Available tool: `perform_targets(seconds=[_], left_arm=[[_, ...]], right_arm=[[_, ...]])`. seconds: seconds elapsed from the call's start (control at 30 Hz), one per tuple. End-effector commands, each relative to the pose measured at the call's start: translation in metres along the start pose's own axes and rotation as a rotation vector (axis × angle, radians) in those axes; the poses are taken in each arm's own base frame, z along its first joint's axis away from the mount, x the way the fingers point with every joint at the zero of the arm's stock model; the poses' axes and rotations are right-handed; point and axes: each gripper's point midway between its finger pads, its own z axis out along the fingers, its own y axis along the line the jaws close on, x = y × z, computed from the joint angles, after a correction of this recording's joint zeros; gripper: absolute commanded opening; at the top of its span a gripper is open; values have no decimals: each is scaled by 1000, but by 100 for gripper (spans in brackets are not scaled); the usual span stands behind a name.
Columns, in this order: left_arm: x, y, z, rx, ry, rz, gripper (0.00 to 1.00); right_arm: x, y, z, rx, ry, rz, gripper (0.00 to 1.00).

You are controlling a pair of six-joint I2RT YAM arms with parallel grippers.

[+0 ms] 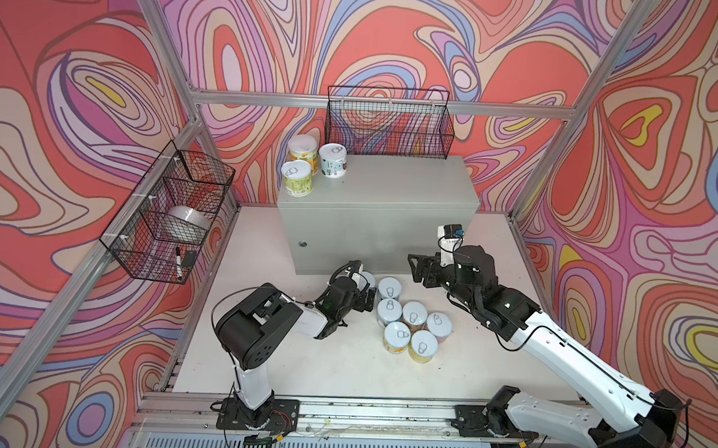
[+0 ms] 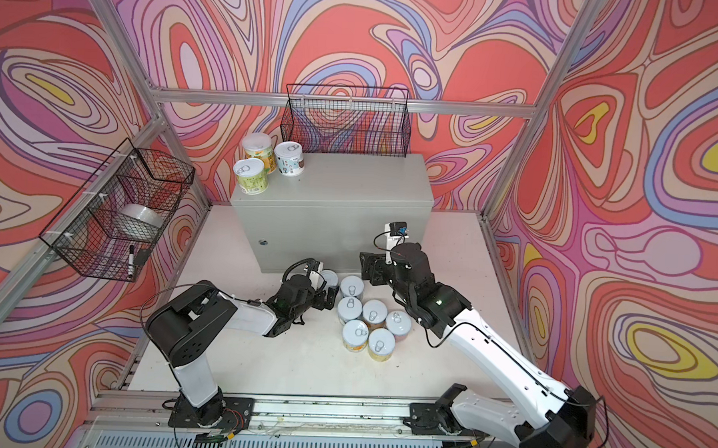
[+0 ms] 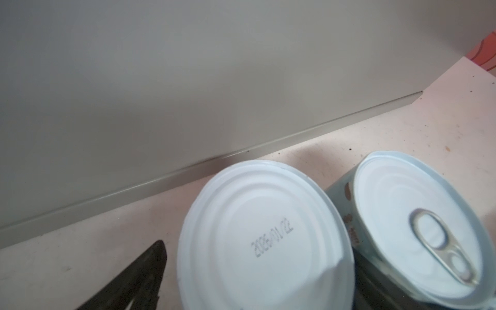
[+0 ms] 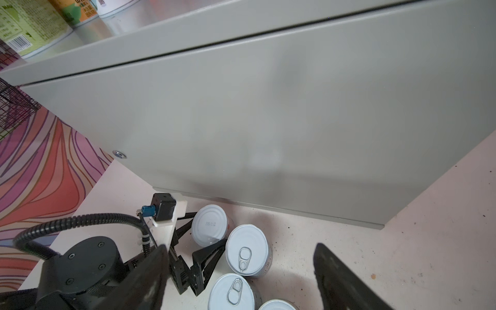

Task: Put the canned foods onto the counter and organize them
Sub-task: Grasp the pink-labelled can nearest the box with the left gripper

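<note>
Three canned foods (image 1: pixel 303 147) (image 1: pixel 333 160) (image 1: pixel 297 178) stand at the left end of the grey counter (image 1: pixel 392 185) (image 2: pixel 350 183). Several more (image 1: pixel 415 315) (image 2: pixel 374 311) stand bunched on the floor in front of it. One tin (image 3: pixel 265 236) (image 4: pixel 209 224) sits date-stamped base up at the counter's foot. My left gripper (image 1: pixel 368 283) (image 3: pixel 259 255) (image 4: pixel 208 228) straddles it, open, with a gap showing at one finger (image 3: pixel 150 268). My right gripper (image 1: pixel 416 267) (image 4: pixel 241 248) hangs open and empty above the floor by the counter's front.
A black wire basket (image 1: pixel 389 122) hangs on the back wall just above the counter. Another wire basket (image 1: pixel 166 212) on the left wall holds a silvery roll (image 1: pixel 186 221) and a marker (image 1: pixel 178 263). A pull-tab tin (image 3: pixel 418 230) stands right beside the straddled one.
</note>
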Motion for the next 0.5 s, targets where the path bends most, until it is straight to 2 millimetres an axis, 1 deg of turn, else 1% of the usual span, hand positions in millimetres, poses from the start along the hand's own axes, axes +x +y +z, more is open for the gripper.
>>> perform_targets(seconds=[0.0,0.07,0.13,0.2,0.47], left_arm=[[-10,2,8,-26,-41,14,98],[-11,4,10,-42,-45,17,96],[-12,7,12,-56,-57,16,93],[-13,9,14,-74,-54,18,92],[-11,8,24,-77,-54,10,88]], right_arm=[[4,-5,0,23,3,-7,87],[5,-6,0,26,3,-6,87],[5,-5,0,26,4,-6,87],[5,-5,1,27,7,-12,87],[9,-5,6,32,27,-26,86]])
